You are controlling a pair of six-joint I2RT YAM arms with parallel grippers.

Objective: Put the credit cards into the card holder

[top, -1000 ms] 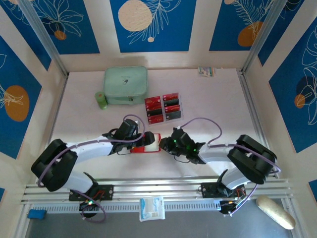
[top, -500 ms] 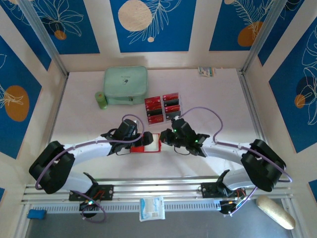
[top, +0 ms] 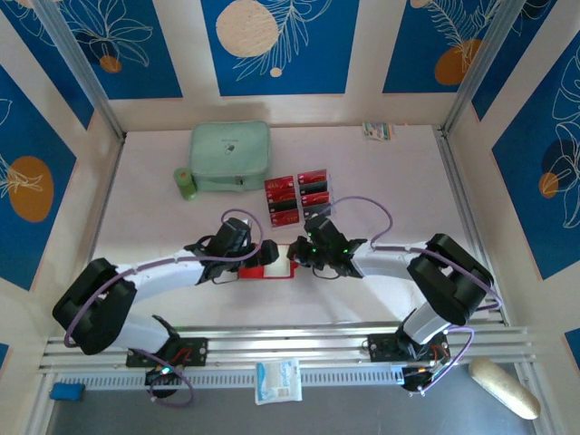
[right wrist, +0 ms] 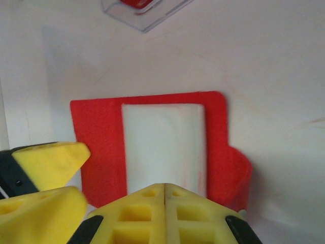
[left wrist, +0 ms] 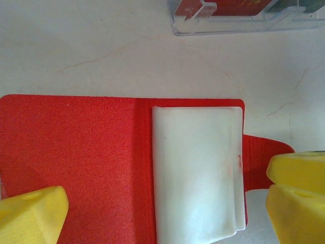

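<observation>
Right tool (right wrist: 165,194) nearer grainy card holder (right wrist: 96,152)

Red card holder (left wrist: 76,152), white sleeves (left wrist: 195,173), mint-green case (top: 230,156)

Left hand (top: 260,254) and right hand (top: 303,255) flank the card holder (top: 263,270).

Blue leaf-patterned wall panels (top: 276,45) with cream stripes enclose a pale pink tabletop (top: 408,181) edged by aluminium rails (top: 299,344).
</observation>
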